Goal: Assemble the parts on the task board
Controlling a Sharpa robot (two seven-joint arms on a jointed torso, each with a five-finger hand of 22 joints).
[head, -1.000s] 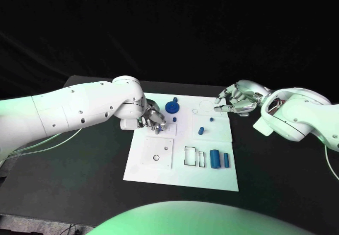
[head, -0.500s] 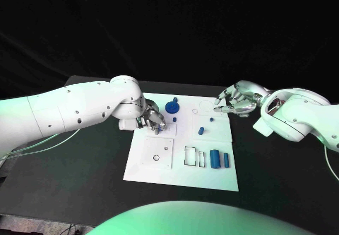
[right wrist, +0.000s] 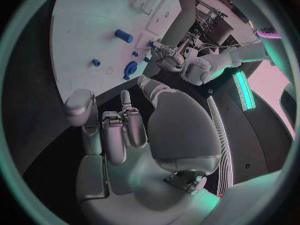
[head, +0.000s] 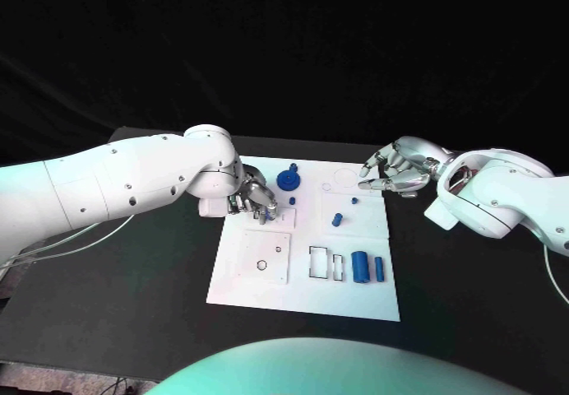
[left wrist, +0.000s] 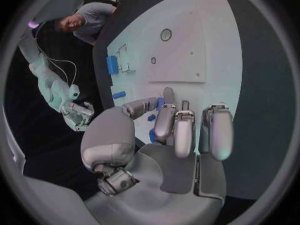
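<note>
here the left hand [head: 254, 200] fingers pinch a small blue part [left wrist: 160, 103] — its axis unclear; right hand [head: 392, 174] fingers curled, empty.

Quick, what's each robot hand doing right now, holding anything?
Left robot hand: on the task board, fingers curled; whether it holds a part cannot be told.
Right robot hand: fingers curled in, holding nothing.

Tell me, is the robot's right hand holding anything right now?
No: the right hand hovers off the task board edge, fingers curled inward around nothing.

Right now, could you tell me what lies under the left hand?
The left hand hovers over the task board, fingers above a small blue part. Whatever sits beneath its palm is covered.
</note>
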